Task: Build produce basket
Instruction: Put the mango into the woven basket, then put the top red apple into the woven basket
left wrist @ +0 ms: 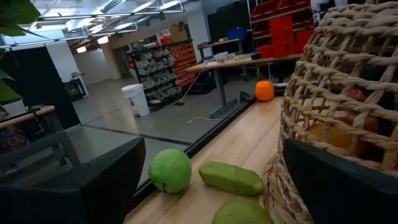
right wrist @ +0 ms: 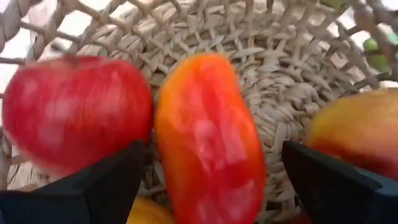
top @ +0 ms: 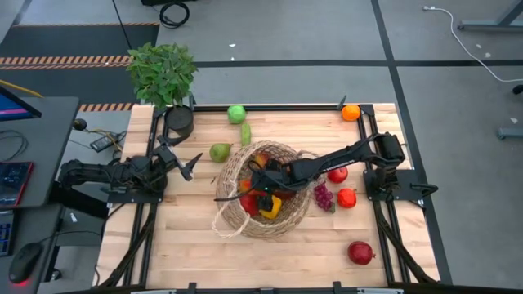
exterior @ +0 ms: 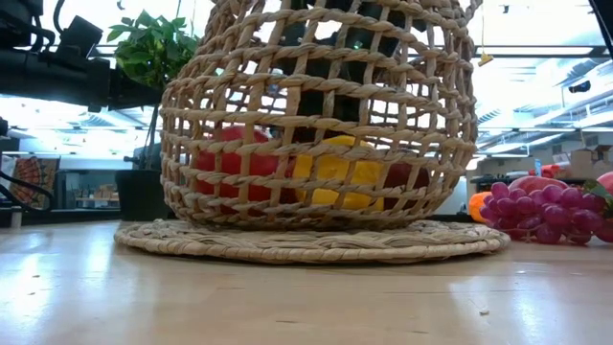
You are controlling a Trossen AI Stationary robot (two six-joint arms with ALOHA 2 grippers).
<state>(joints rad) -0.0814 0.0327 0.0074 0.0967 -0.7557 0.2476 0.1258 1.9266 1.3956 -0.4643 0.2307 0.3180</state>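
Two dark arms at work over a pale wooden table (top: 163,245). Right gripper (top: 263,181) reaching down inside the large round tan woven wicker basket (top: 237,219), jaws spread wide and grasping nothing. Directly between those jaws, an elongated orange-red piece of produce (right wrist: 208,140), free of both fingers; just outside one jaw, a round red fruit (right wrist: 74,112); just outside the other, an orange-yellow fruit (right wrist: 360,140); beneath, a yellow piece (exterior: 335,172) on the basket floor. Likely a grasp about to start: gripping step for this piece, judging by the open jaws around it. Left gripper (top: 186,165) waiting beside the basket, jaws also released and empty, with a green pear (top: 220,152), a long green vegetable (left wrist: 231,178) and a round green apple (left wrist: 170,170) ahead of the jaws. Outside the basket on the right arm's side: purple grape bunch (top: 324,197), three red fruits, a small orange (top: 350,112) at the far edge. Next move calls for closing the right gripper on the orange-red piece in the basket.
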